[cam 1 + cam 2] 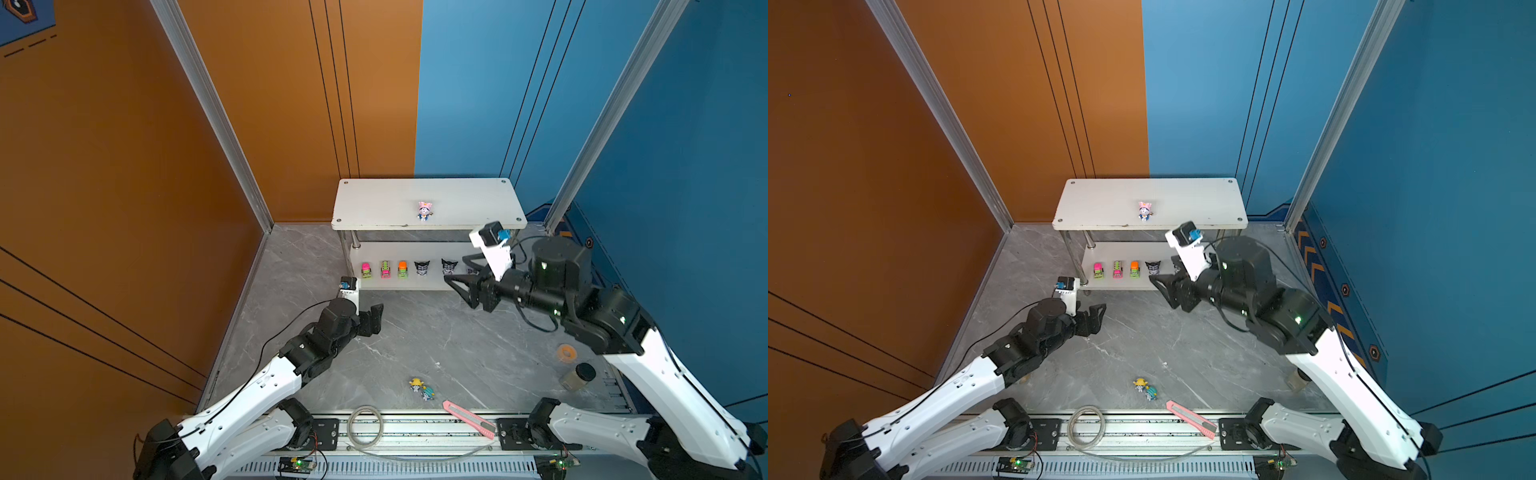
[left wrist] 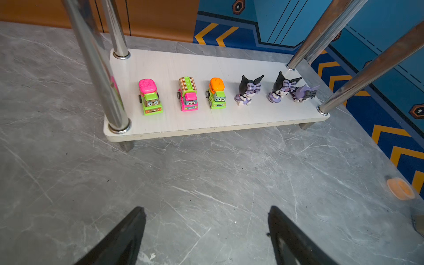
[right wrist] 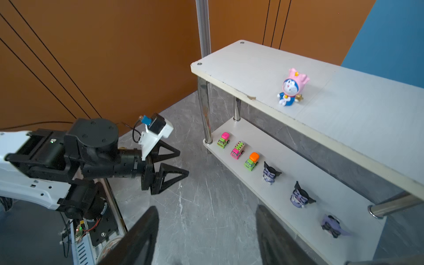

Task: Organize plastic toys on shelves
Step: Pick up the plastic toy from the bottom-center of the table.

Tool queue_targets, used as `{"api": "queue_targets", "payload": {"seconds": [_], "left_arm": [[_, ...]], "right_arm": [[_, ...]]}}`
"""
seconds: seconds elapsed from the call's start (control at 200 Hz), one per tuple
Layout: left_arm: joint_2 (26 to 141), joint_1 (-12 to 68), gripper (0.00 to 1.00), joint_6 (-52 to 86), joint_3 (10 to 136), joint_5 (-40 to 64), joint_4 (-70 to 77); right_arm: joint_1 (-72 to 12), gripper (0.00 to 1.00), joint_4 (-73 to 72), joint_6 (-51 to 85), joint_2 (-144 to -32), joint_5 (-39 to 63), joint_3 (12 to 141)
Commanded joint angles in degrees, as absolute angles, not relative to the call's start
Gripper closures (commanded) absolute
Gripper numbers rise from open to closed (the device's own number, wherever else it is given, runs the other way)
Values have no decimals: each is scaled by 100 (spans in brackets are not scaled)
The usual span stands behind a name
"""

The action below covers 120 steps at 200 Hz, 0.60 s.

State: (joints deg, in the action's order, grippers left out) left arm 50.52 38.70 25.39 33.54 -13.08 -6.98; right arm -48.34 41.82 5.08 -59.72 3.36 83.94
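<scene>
The shelves (image 1: pixel 374 203) stand at the back of the table. A pink-hatted figurine (image 1: pixel 424 210) sits on the top board. On the lower board (image 2: pixel 174 64) three trucks (image 2: pixel 188 94) stand in a row, then two upright black-purple figurines (image 2: pixel 249 89). A third (image 2: pixel 304 93) lies tipped over to the right of the second. The yellow-hatted (image 1: pixel 415 384) and teal-hatted (image 1: pixel 427 391) figurines lie together near the table's front. My left gripper (image 1: pixel 374 318) (image 2: pixel 206 208) hangs open and empty before the rack's left end. My right gripper (image 1: pixel 457 272) (image 3: pixel 206 207) is open and empty before its right end.
A pink utility knife (image 1: pixel 469 419) and a coil of clear tubing (image 1: pixel 365 426) rest on the front rail. An orange tape roll (image 1: pixel 566 353) and a black-lidded jar (image 1: pixel 578 376) stand at the right, under my right arm. Walls close in at the left, back and right.
</scene>
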Motion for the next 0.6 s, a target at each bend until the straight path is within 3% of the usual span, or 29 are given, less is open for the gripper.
{"api": "queue_targets", "payload": {"seconds": [0.0,0.11,0.27,0.596], "left_arm": [[4721,3852,15,2626,3037,-1481,-1312],[4368,3836,15,2689,2832,-1507,-1455],[4166,3823,15,2733,2646,-1488,-1575],[4082,3812,15,2889,2394,-1434,-1483]], "right_arm": [[-5614,43,4710,1262,-5810,-1467,7480],[-6396,48,4624,1715,-5653,-1359,6422],[-7490,36,4052,2197,-5928,-1385,5263],[-7844,24,3193,2332,-7513,-957,4974]]}}
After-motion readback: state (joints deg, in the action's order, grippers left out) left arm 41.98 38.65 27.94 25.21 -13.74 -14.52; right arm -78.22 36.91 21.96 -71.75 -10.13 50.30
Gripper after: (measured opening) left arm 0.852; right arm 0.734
